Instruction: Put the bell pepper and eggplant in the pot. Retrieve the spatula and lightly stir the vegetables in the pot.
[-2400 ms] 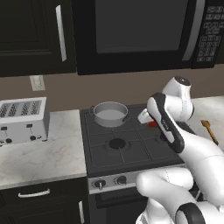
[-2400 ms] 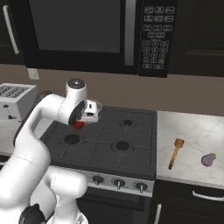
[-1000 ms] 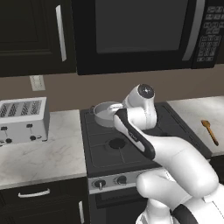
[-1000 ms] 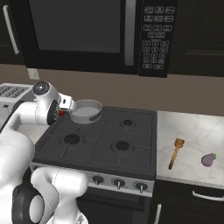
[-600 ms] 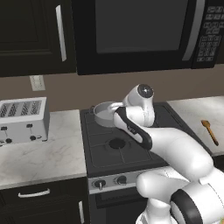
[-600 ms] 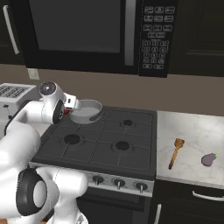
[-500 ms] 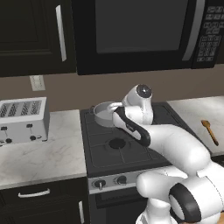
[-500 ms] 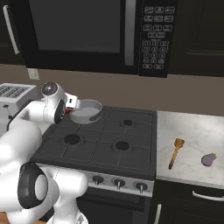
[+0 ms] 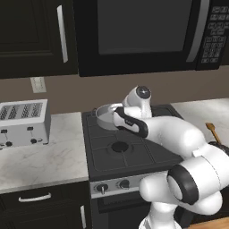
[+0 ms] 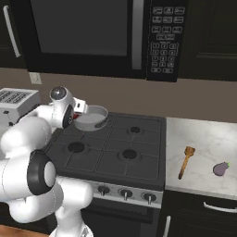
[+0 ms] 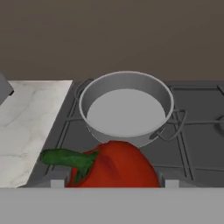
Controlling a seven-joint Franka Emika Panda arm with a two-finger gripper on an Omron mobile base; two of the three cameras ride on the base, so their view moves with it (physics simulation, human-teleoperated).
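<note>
Right now the gripper (image 11: 113, 186) is holding the bell pepper (image 11: 114, 168) between jaws that are standing fairly wide around it, green stem sticking out sideways in the hand view. The pepper is sitting short of the pot (image 11: 126, 107), apparently not yet over the bowl; the near wall is lying between them. Judging from that, the main risk is an early release: the pepper is likely hitting the rim or landing on the stove (image 10: 115, 152) grate and rolling off.

A second risk is the hand clipping the near rim or the side handle on the way in and shoving the shallow pot off its rear-left burner. In the right base view the hand is sitting right against the pot's left side, so clearance is looking tight.

Farther off, the spatula (image 10: 185, 161) and eggplant (image 10: 221, 169) are waiting on the counter (image 10: 199, 139) right of the stove, near each other. The eggplant is lying close to the front edge, so a sloppy pick may be knocking it off.
</note>
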